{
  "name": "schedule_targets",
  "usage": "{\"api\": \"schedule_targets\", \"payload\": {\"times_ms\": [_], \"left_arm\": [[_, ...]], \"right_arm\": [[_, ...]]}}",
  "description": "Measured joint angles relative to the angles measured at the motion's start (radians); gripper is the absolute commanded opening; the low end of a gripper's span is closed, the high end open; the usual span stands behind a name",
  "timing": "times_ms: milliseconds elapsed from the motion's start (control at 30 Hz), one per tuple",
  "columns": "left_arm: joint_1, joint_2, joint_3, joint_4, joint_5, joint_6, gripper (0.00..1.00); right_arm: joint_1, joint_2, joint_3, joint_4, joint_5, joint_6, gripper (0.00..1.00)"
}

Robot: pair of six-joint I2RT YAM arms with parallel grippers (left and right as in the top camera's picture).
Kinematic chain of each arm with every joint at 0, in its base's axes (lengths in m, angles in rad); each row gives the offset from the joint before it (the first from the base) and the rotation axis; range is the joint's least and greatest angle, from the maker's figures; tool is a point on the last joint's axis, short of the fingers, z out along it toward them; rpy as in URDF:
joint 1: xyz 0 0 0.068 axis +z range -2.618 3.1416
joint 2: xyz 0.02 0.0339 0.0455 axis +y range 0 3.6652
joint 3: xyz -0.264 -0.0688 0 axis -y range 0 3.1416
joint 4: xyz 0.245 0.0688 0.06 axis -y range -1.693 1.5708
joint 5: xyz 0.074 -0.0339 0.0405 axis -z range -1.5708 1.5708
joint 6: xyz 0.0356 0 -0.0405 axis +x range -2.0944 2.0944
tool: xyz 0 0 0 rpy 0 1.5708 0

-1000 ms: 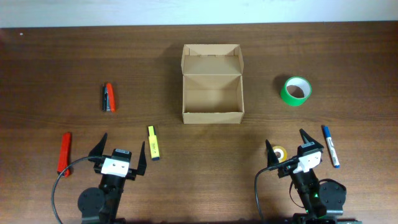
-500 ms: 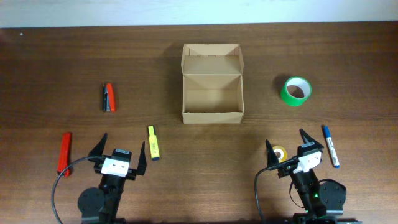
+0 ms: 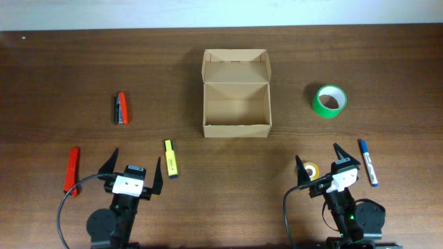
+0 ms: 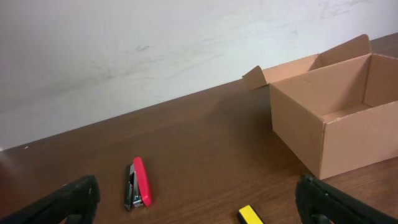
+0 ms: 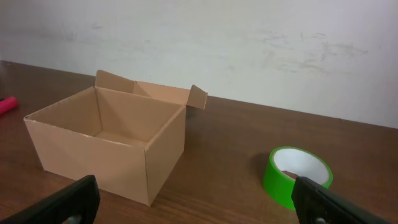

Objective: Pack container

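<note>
Lab bench — wooden table [image 3: 387,62], blank wall [image 4: 124,50]

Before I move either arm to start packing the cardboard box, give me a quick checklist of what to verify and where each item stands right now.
1. Lid of the container folded back: ok.
2. Inside of it bare, with room to pack: ok.
3. The left fingers open, holding nothing: ok.
4. The right fingers open, holding nothing: ok.
5. The yellow highlighter lying free on the table beside the left arm: ok.
6. The small yellow roll clear of the right fingers: ok. In the overhead view it appears between them, but it lies on the table well below them.
</note>
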Motion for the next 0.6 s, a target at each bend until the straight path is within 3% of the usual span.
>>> {"api": "schedule_targets", "payload": {"times_ms": [167, 333, 600], "left_arm": [[0.0, 0.0, 0.001, 0.0, 0.0, -0.066, 1.0], [0.0, 0.015, 0.075, -0.072, -0.01, -0.151, 1.0], [0.0, 0.32, 0.41, -0.133, -0.054, -0.155, 0.99]], "right_arm": [[0.0, 0.0, 0.0, 0.014, 0.0, 0.018, 0.99], [0.0, 0.0, 0.017, 0.001, 0.011, 0.167, 0.99], [0.0, 0.039, 0.266, -0.159, 0.14, 0.277, 0.99]]}}
